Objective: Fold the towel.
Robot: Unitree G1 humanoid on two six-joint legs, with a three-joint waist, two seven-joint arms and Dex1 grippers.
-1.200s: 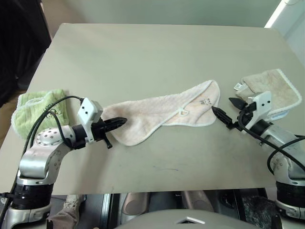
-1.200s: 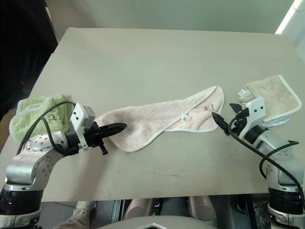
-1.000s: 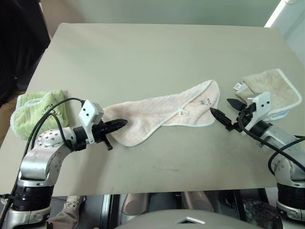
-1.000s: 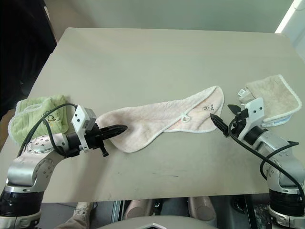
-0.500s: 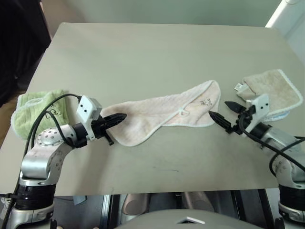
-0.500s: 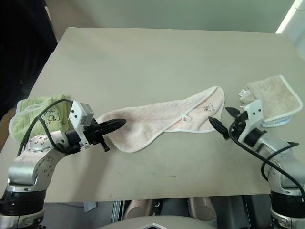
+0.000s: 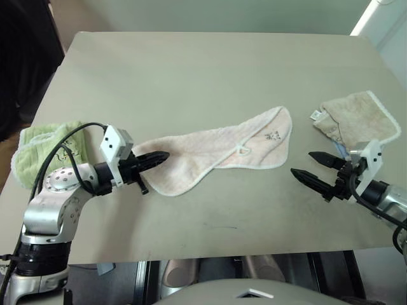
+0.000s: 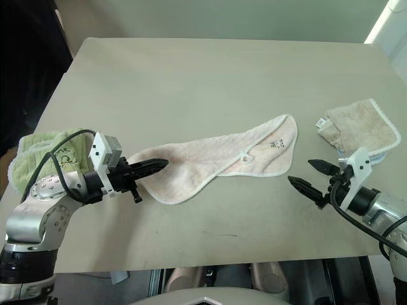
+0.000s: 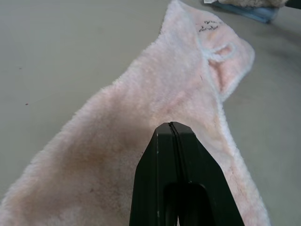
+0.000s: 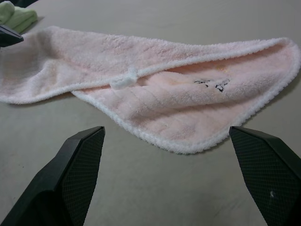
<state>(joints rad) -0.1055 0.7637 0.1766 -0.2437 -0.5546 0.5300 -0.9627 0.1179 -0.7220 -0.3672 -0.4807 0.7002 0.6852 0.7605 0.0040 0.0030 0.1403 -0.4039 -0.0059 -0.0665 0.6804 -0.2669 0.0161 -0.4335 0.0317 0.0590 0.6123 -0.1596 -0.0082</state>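
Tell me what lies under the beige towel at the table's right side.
A thin pale blue edge peeks out from beneath the beige towel along its near side, resting on the table. What that blue thing is cannot be told; the towel covers the rest.

Head stereo pair: placed high, facing forward and down over the table (image 7: 210, 70); both eyes cover the same tabletop, slightly offset sideways. Left wrist view: close, low, aimed along the left gripper (image 9: 171, 129) over the towel (image 9: 155, 94). Right wrist view: near table level, aimed between the right gripper (image 10: 169, 141) fingers at the same towel, from its opposite end.
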